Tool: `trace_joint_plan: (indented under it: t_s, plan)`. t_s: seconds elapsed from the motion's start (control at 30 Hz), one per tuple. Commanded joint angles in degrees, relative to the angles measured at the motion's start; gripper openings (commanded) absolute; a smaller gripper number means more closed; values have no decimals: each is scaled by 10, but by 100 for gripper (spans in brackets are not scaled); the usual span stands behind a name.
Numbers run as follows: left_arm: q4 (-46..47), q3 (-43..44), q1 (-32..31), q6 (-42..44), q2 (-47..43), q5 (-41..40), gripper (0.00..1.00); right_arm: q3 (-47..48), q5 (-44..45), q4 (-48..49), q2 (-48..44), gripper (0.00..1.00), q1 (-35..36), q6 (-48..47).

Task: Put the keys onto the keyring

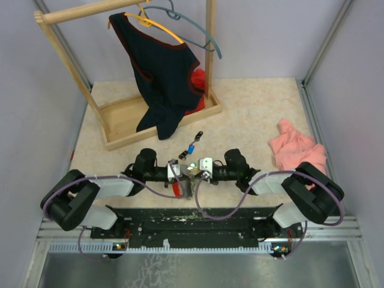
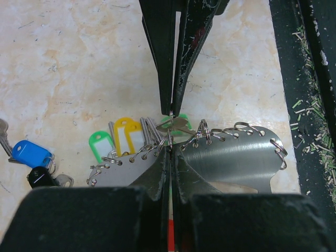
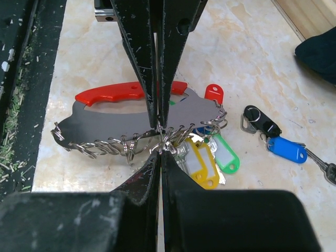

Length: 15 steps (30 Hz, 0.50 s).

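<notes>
The keyring [image 3: 105, 123] is a flat grey metal plate with a red grip [image 3: 107, 93] and many small split rings along one edge; it lies between the arms [image 1: 191, 175]. Keys with yellow [image 3: 202, 163], green [image 3: 226, 155] and red [image 3: 213, 93] heads bunch at that edge. My left gripper [image 2: 170, 148] reaches over the plate, shut at a split ring on its rim. My right gripper [image 3: 161, 152] meets it tip to tip, shut on the ring of a green-headed key [image 2: 177, 124]. A blue-headed key [image 3: 289, 148] and a black tag [image 3: 261, 123] lie loose nearby.
A wooden clothes rack [image 1: 114, 129] with a dark garment [image 1: 162, 78] and hangers stands at the back left. A pink cloth [image 1: 297, 150] lies at the right. The black base rail [image 1: 192, 225] runs along the near edge.
</notes>
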Motion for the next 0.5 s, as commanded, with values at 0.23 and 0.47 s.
trace_joint_plan:
  t_s: [0.23, 0.47]
  plan:
    - [8, 6, -2, 9, -6, 17, 1, 20, -8, 33, 2, 0, -7, 14]
    - [8, 8, -2, 9, -4, 20, 1, 21, -17, 37, 5, 0, -6, 13]
